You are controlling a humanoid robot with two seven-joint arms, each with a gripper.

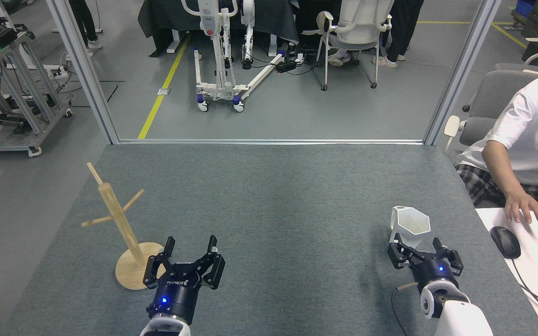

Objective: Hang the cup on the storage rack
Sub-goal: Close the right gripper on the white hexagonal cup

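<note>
The cup [410,227] stood upright just beyond the right gripper [420,245], whose spread jaws seemingly flanked its base without closing.

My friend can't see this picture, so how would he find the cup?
Look at the grey table and go to its near right part, just past the right end effector. The cup stands there upright, white with flat angular sides. Nothing else on the table is white; the only other thing is the wooden storage rack, far left.
</note>
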